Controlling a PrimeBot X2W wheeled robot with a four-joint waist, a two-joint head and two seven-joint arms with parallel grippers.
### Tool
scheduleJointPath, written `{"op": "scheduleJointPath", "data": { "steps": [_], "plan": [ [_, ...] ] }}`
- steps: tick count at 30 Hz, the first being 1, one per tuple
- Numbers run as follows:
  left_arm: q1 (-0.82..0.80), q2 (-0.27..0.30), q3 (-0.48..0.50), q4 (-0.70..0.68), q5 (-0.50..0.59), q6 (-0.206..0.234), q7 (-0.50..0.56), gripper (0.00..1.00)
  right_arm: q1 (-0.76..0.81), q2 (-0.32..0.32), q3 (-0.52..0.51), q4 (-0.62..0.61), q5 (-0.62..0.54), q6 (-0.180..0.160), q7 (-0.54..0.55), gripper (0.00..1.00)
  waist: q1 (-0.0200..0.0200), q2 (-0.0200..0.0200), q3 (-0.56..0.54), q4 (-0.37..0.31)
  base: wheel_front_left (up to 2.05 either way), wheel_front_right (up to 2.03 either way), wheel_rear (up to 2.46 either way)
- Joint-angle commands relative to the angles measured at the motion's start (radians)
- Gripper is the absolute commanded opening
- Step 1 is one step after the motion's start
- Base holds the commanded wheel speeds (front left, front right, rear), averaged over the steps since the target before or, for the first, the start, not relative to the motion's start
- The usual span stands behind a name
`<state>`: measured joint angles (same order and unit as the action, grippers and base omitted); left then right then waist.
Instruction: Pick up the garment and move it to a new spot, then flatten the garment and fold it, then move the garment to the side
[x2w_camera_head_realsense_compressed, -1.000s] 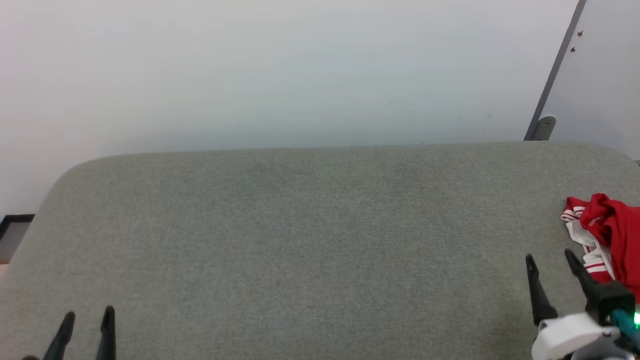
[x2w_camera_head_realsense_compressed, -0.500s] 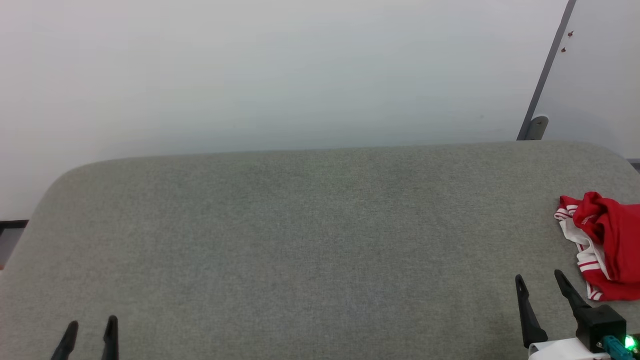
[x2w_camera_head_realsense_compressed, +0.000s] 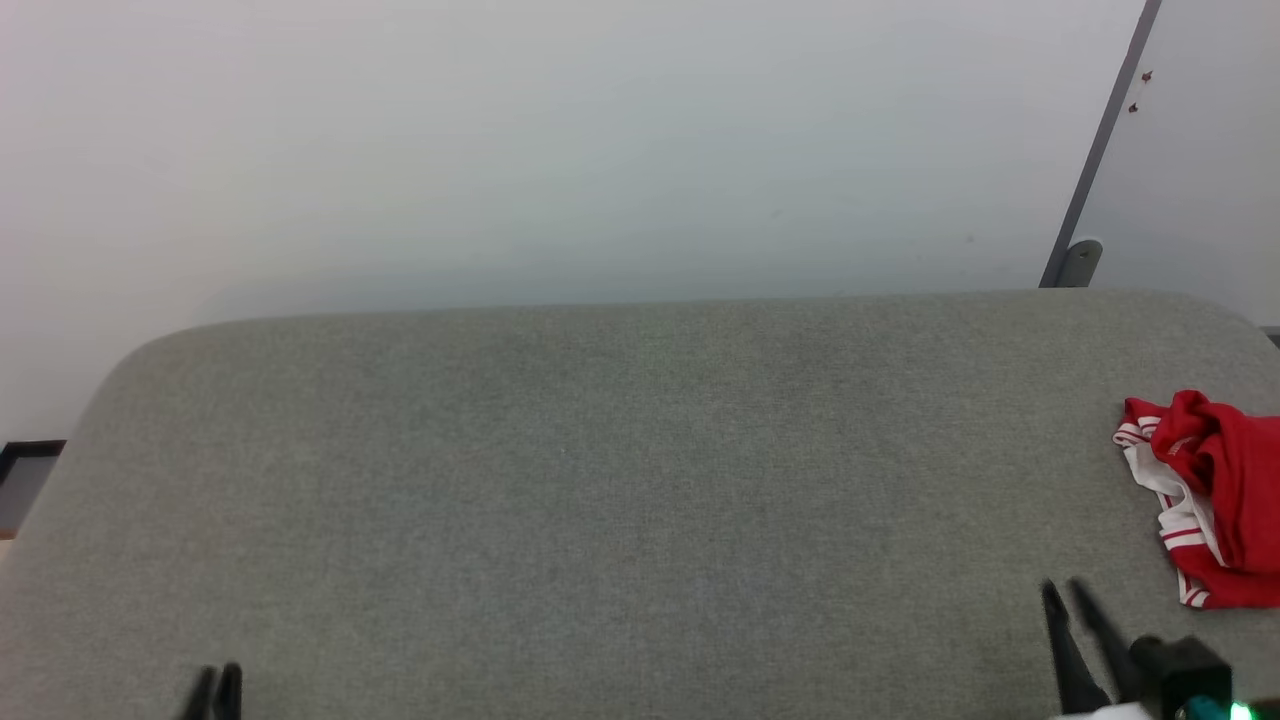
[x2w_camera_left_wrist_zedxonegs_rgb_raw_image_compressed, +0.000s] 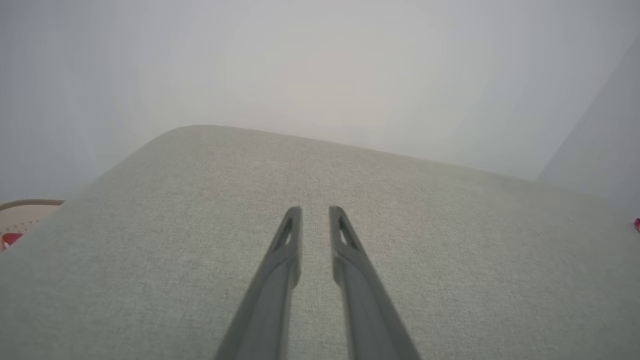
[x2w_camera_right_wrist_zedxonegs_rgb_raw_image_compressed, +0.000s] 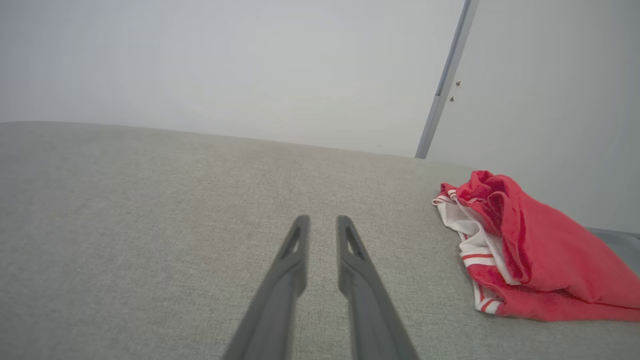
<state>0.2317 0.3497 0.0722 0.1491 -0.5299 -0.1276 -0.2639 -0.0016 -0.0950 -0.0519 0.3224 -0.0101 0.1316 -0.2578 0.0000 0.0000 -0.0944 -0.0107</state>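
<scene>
- The garment (x2w_camera_head_realsense_compressed: 1215, 500), red with white striped trim, lies bunched at the right edge of the grey padded surface (x2w_camera_head_realsense_compressed: 600, 480)
- Right gripper (x2w_camera_head_realsense_compressed: 1063, 588) sits near it, not touching, jaws narrow and empty
- Left gripper (x2w_camera_head_realsense_compressed: 220, 672), near left, jaws narrow, empty
- Risk: narrow jaws may pinch only one loose fold, dragging the heap off the right edge

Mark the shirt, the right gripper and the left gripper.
shirt (x2w_camera_right_wrist_zedxonegs_rgb_raw_image_compressed: 545, 260): right wrist view, on the red body cloth.
right gripper (x2w_camera_right_wrist_zedxonegs_rgb_raw_image_compressed: 322, 221): right wrist view, midway between its two fingertips.
left gripper (x2w_camera_left_wrist_zedxonegs_rgb_raw_image_compressed: 315, 212): left wrist view, midway between its two fingertips.
</scene>
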Motion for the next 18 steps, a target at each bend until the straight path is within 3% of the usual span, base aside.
{"op": "scheduleJointPath", "data": {
  "steps": [1, 18],
  "plan": [
    [0.001, -0.009, -0.004, 0.007, -0.002, 0.000, 0.001, 0.00, 0.004, 0.002, -0.002, 0.008, 0.003, 0.000, 0.004, 0.00, 0.0000, 0.0000, 0.000, 0.000, 0.00, 0.00, 0.00],
    [-0.069, -0.073, 0.004, 0.030, -0.219, -0.001, 0.076, 0.00, -0.018, 0.012, -0.017, -0.002, 0.327, 0.000, 0.081, 0.00, 0.0000, 0.0000, 0.012, 0.001, 0.00, 0.00, 0.00]
  ]
}}
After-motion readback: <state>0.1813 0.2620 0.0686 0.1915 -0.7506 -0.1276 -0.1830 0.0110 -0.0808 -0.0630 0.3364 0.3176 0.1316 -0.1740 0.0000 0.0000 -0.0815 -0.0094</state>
